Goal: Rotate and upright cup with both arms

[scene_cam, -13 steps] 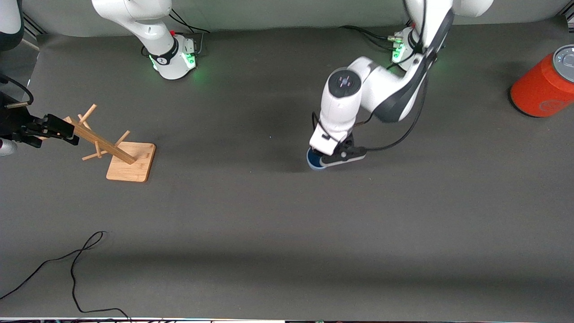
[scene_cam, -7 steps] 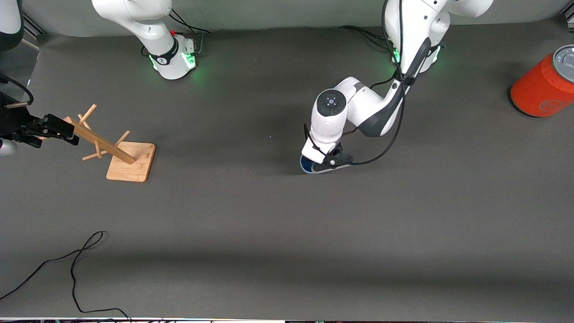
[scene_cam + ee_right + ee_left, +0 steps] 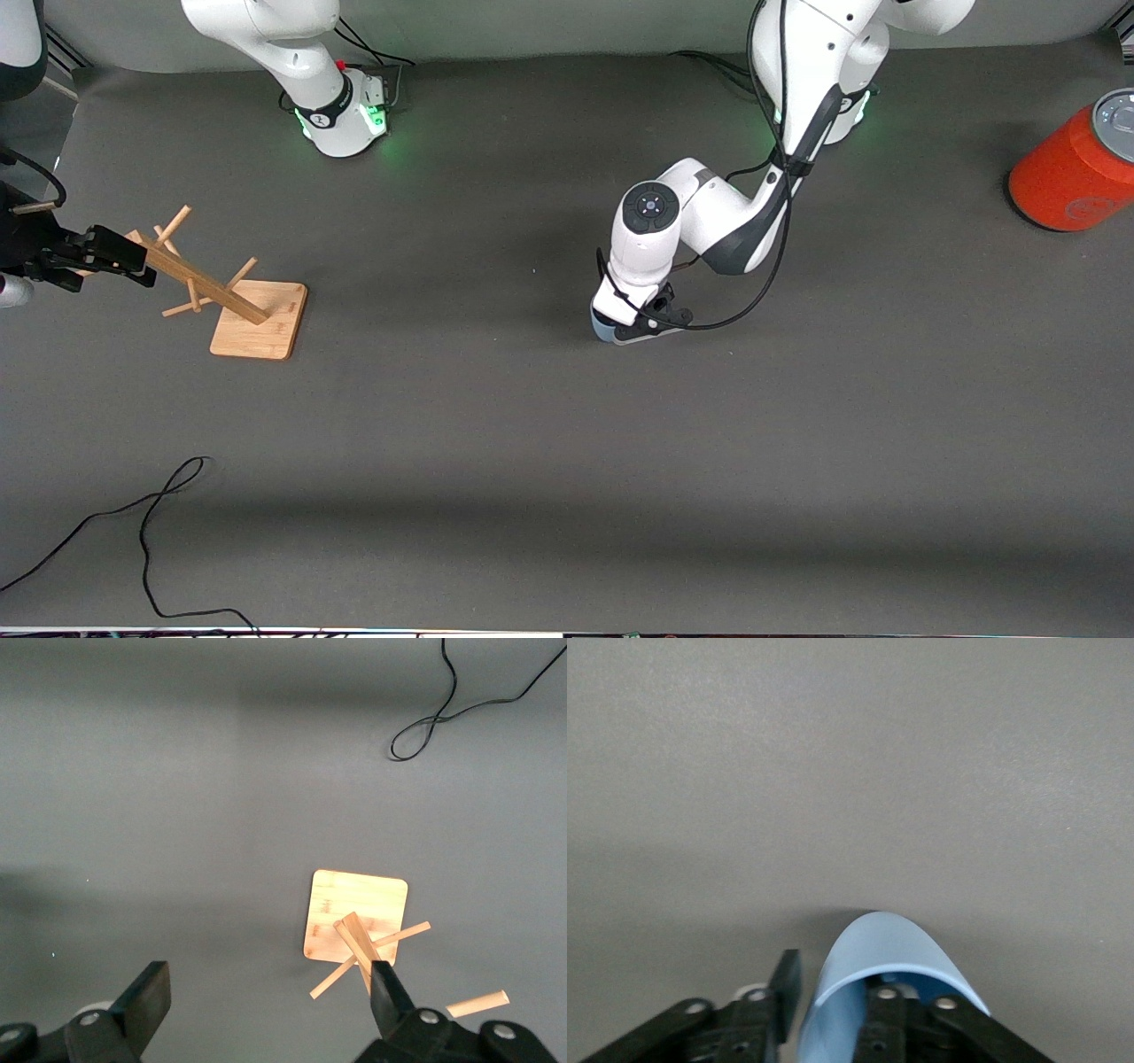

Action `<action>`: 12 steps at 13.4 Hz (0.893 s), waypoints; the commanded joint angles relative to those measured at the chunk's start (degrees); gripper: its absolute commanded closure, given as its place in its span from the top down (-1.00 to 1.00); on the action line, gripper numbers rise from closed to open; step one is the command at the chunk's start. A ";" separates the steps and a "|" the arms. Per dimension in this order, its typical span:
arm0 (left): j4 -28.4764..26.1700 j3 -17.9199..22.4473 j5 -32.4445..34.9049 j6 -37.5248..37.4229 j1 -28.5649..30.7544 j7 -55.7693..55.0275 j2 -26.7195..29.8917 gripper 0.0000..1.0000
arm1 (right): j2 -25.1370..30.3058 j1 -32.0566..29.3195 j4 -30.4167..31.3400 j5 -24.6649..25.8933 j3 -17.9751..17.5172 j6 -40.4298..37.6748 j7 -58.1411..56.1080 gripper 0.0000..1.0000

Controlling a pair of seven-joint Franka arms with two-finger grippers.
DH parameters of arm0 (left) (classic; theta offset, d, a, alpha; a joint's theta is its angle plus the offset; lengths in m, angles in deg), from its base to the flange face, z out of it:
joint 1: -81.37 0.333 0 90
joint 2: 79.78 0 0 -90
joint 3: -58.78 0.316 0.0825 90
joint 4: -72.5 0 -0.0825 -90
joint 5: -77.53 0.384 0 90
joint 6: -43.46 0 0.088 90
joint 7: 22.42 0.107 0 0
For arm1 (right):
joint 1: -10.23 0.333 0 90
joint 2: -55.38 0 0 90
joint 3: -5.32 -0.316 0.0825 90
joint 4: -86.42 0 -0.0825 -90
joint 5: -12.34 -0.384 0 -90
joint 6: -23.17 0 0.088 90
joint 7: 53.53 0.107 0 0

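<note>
The light-blue cup (image 3: 601,330) is mostly hidden under my left gripper (image 3: 631,330), low at the middle of the table. In the left wrist view the cup (image 3: 877,943) shows its rim and open mouth. My left gripper (image 3: 833,988) is opening around the cup's wall, one finger inside the mouth and one outside. The cup stands on the table. My right gripper (image 3: 97,252) waits open and empty over the wooden rack at the right arm's end. Its open fingers show in the right wrist view (image 3: 267,988).
A wooden peg rack (image 3: 226,297) on a square base (image 3: 356,904) stands at the right arm's end. A big orange-red can (image 3: 1076,168) stands at the left arm's end. A black cable (image 3: 151,523) lies near the front camera's edge.
My left gripper has shifted slightly toward the right arm's end with the cup. The cup has turned: its dark inside showed before, now its pale side shows. The right arm has not moved.
</note>
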 commanded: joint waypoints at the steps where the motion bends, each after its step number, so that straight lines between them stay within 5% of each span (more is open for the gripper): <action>1: 3.24 0.31 0.95 -7.36 -0.39 -1.77 3.26 1.00 | 0.61 -0.13 0.29 0.69 -0.19 0.17 -0.75 1.00; 5: 10.11 0.49 0.95 -24.87 2.41 0.86 10.63 1.00 | 0.70 -0.22 0.20 0.69 -0.02 -0.18 -0.93 1.00; 12: 10.72 0.49 0.16 -35.27 21.55 23.88 21.73 1.00 | 0.61 -0.22 0.11 0.69 -0.02 -0.18 -0.84 1.00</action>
